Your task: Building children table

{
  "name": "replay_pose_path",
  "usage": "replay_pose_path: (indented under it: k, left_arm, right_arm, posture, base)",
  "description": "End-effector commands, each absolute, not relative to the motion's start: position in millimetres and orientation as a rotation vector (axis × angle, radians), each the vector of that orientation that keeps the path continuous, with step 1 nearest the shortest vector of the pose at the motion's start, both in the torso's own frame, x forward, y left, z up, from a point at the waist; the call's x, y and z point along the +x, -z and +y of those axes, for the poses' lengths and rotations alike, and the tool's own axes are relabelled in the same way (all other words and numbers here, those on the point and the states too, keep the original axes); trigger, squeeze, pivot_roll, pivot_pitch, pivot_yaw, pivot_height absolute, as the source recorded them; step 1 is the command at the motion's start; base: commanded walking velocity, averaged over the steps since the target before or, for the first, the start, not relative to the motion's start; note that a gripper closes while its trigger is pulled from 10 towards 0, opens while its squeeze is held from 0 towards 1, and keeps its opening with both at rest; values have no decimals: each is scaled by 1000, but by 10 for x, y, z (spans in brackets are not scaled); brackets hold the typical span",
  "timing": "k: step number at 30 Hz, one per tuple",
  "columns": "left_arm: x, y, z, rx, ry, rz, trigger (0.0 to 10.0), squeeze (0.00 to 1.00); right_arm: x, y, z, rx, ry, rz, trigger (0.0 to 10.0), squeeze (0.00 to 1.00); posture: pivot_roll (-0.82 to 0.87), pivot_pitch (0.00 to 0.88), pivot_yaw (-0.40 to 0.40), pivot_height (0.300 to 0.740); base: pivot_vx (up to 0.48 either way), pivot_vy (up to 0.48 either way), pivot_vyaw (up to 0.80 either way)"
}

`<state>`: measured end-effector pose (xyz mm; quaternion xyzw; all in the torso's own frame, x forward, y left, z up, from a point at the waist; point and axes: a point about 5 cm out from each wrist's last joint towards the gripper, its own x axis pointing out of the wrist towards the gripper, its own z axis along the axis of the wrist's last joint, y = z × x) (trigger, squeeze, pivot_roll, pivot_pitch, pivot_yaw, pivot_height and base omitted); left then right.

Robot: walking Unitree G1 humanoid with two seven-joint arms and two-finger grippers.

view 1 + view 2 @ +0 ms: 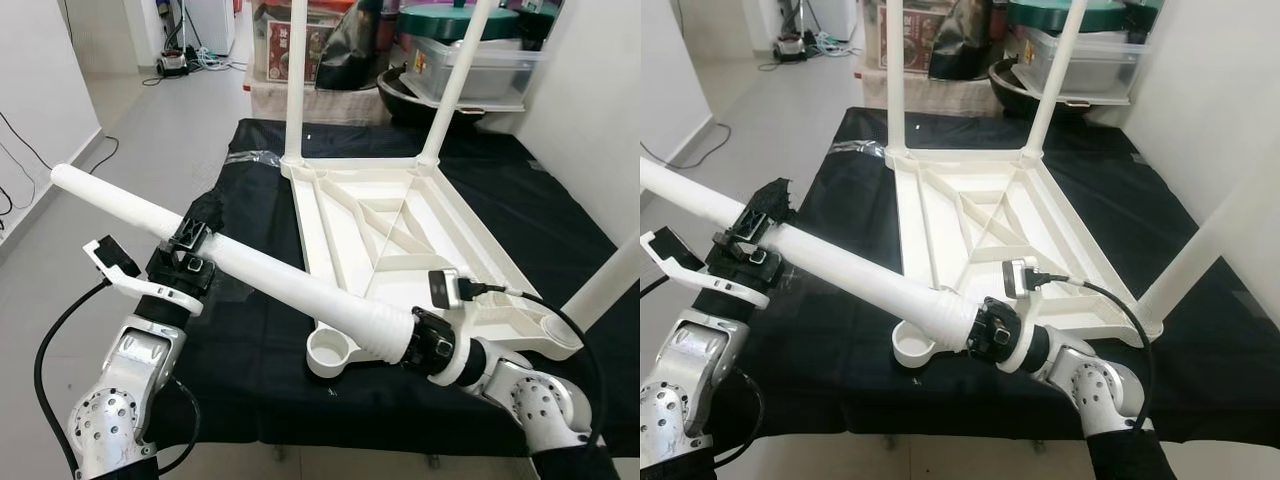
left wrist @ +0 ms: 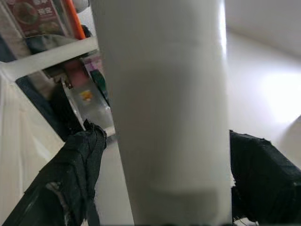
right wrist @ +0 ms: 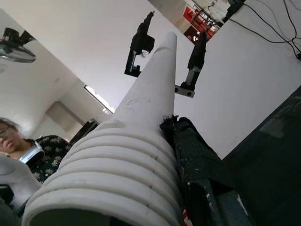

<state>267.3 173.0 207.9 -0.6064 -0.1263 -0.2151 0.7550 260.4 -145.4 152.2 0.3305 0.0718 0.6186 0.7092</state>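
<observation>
White table leg (image 1: 250, 265) held aloft across near edge of black cloth (image 1: 250, 330), slanting from far left to near right. Left gripper (image 1: 190, 248) open around leg mid-shaft; right gripper (image 1: 428, 345) clamped on ribbed threaded end. Ribbed end just above empty corner socket (image 1: 330, 352) of upturned tabletop (image 1: 400, 235). Person (image 3: 21, 150) visible in right wrist view.

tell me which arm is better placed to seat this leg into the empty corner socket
Right, probably. The right gripper holds the table leg at its ribbed end, just beside the empty socket of the upturned tabletop. The left gripper is open around the leg farther up, away from the socket.
</observation>
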Motion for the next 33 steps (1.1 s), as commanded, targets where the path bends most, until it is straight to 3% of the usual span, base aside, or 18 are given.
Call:
replay_pose_path:
  k: [1, 4, 5, 6, 7, 21, 22, 25, 26, 27, 33]
  left_arm:
    - [2639, -2163, 1694, -1344, 535, -317, 10000, 0]
    - [2540, -2265, 1684, -1369, 625, -384, 10000, 0]
    - [2498, -2292, 1691, -1381, 657, -405, 6314, 0]
    - [2498, -2292, 1691, -1381, 657, -405, 6314, 0]
    - [2471, -2298, 1698, -1387, 679, -415, 0, 0]
    - [2364, -2305, 1677, -1401, 756, -415, 0, 0]
    - [2354, -2318, 1672, -1398, 766, -417, 0, 0]
    - [2354, -2318, 1672, -1398, 766, -417, 0, 0]
    - [2343, -2330, 1669, -1396, 774, -418, 0, 0]
    - [2329, -2344, 1667, -1391, 781, -419, 0, 0]
    - [2291, -2399, 1725, -1352, 763, -446, 0, 0]
  right_arm:
    - [2547, -1470, -1390, 732, -1441, 223, 0, 0]
    - [2558, -1456, -1408, 734, -1442, 239, 0, 0]
    - [2557, -1458, -1417, 729, -1451, 248, 0, 0]
    - [2557, -1458, -1417, 729, -1451, 248, 0, 0]
    - [2555, -1462, -1426, 723, -1459, 255, 0, 0]
    - [2613, -1442, -1487, 620, -1442, 297, 0, 0]
    - [2663, -1375, -1474, 558, -1374, 352, 7451, 0]
    - [2663, -1375, -1474, 558, -1374, 352, 7451, 0]
    - [2706, -1317, -1476, 513, -1324, 386, 10000, 443]
    - [2755, -1272, -1492, 490, -1274, 407, 10000, 1000]
    - [2818, -1223, -1647, 489, -1219, 411, 10000, 1000]
  posture:
    - [69, 0, -83, 740]
    - [72, 0, -89, 740]
    - [71, 0, -91, 740]
    - [71, 0, -91, 740]
    - [72, 0, -94, 740]
    - [66, 0, -96, 740]
    - [68, 0, -98, 740]
    - [68, 0, -98, 740]
    - [68, 0, -98, 740]
    - [69, 0, -100, 740]
    - [74, 0, -105, 740]
  base:
    - [0, 0, 0]
    - [0, 0, 0]
    - [0, 0, 0]
    - [0, 0, 0]
    - [0, 0, 0]
    - [0, 0, 0]
    - [0, 0, 0]
    - [0, 0, 0]
    - [0, 0, 0]
    - [0, 0, 0]
    - [0, 0, 0]
